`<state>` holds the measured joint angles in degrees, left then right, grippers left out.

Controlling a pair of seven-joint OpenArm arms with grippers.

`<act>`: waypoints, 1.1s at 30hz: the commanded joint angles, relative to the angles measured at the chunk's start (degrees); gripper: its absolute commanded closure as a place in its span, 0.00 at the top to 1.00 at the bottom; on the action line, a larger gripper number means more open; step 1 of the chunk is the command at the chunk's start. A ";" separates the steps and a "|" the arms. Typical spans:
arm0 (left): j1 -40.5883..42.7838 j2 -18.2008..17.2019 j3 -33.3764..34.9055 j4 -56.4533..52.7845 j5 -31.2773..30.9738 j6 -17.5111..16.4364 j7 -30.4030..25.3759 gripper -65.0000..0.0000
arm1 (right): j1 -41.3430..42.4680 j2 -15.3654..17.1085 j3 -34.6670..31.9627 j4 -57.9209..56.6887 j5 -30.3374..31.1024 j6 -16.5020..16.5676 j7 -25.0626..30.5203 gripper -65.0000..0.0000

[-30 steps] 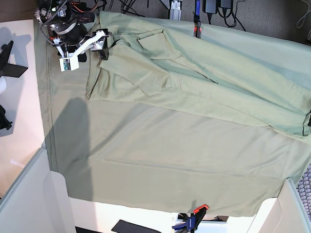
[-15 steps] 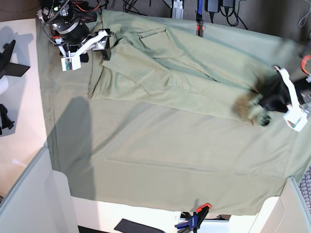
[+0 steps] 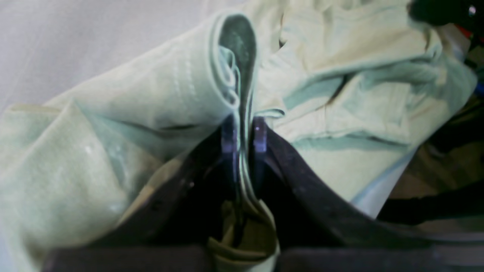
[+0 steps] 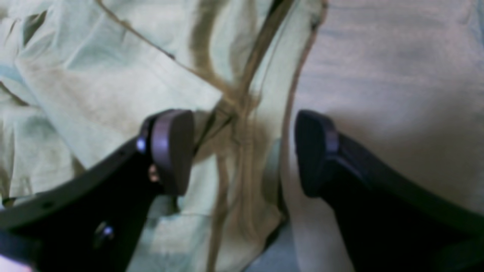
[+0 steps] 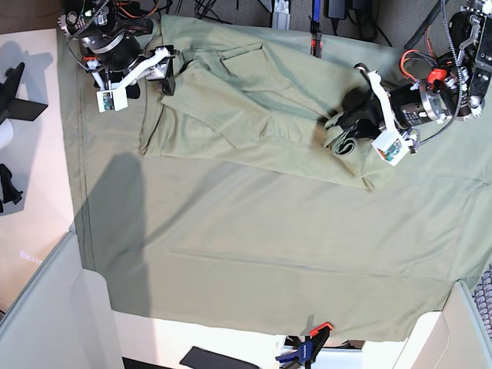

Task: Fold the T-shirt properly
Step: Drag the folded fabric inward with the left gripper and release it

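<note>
The pale sage-green cotton T-shirt [image 5: 246, 108] lies rumpled at twelve o'clock on the larger green cloth sheet [image 5: 254, 254] — folds overlapping. The left gripper [image 3: 242, 132] pinches a curled hem fold tight; the right gripper [image 4: 242, 151] gapes wide over the shirt's edge — holding nothing.

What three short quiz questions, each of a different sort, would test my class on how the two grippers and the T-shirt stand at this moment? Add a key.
1. True or false: the left gripper is shut on a fold of the T-shirt.
2. The right gripper is: A) shut on the shirt; B) open, with a shirt edge between its fingers; C) out of view.
3. Fill in: under the shirt lies a larger green ____.

Key: 1 true; 2 B; 3 cloth sheet.
</note>
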<state>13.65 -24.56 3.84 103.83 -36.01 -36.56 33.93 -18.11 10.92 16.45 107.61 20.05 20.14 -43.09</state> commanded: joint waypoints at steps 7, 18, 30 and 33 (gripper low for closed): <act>-0.63 1.97 -0.31 0.83 -1.11 -0.07 -1.42 0.04 | 0.26 0.48 0.37 0.94 0.52 0.02 1.29 0.63; -0.74 3.69 3.56 1.05 -9.11 -0.13 -1.05 0.52 | 0.28 0.50 0.37 0.94 0.50 0.04 1.29 0.63; -0.87 -2.08 -10.40 10.47 -11.93 -1.64 4.46 0.52 | 0.35 0.46 1.66 0.94 0.52 -1.66 1.27 0.63; 0.87 -4.55 -12.37 10.47 -11.89 -1.64 4.55 0.52 | 1.16 -0.20 5.49 0.94 0.52 -4.31 1.20 0.63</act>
<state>14.81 -28.51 -8.16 113.49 -46.85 -37.65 39.72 -17.56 10.17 21.65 107.61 20.08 16.03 -43.18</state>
